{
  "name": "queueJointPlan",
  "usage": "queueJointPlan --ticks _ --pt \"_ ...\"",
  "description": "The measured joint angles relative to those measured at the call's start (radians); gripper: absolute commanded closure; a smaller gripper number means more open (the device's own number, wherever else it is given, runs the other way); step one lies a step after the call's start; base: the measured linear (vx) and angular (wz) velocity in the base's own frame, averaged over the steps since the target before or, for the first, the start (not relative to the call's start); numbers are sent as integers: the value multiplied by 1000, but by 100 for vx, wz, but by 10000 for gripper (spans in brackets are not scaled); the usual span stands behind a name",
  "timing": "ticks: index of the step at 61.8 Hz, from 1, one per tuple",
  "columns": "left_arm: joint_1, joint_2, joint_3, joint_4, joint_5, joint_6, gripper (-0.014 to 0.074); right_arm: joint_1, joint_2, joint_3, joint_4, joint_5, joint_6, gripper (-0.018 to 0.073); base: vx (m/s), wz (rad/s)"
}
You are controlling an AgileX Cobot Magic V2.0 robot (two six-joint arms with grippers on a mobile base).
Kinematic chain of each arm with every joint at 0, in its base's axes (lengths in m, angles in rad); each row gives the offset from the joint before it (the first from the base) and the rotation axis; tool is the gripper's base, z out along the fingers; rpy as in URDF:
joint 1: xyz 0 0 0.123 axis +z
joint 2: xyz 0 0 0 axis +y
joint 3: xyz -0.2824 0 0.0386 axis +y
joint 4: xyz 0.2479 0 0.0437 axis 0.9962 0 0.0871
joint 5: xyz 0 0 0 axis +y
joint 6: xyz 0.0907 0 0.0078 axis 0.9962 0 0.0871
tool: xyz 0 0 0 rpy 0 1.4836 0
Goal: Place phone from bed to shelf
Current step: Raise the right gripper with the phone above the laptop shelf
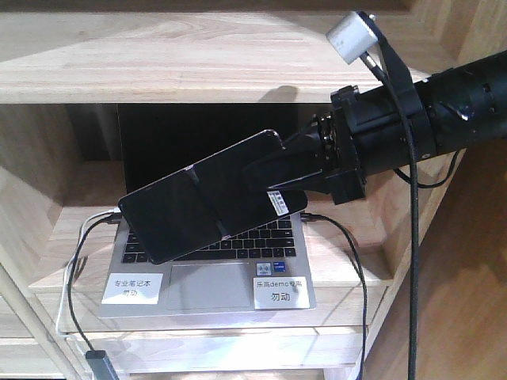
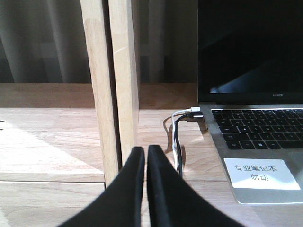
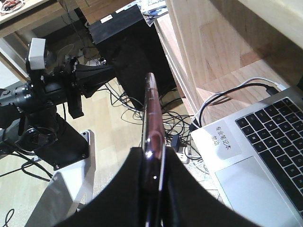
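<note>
Right gripper [image 1: 265,180] clamped on phone [image 1: 182,218]. Phone tilted, in air over laptop [image 1: 210,289] inside shelf [image 1: 43,198] bay, top board [image 1: 158,47] near above. Left gripper [image 2: 144,152] closed, empty, beside post [image 2: 116,71].

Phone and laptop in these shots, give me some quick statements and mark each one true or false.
1. The right gripper holds the phone. True.
2. The phone lies flat on the keyboard of the laptop. False: it is held tilted in the air, off the keyboard.
3. The laptop is closed. False: it stands open on the shelf, with its screen dark.
4. The left gripper is shut and empty. True.
</note>
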Motion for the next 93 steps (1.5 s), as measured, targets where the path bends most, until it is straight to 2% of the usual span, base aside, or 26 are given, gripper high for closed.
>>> queueJointPlan --ticks 93 --pt "0 0 0 0 0 0 596 0 -30 0 19 0 0 564 0 0"
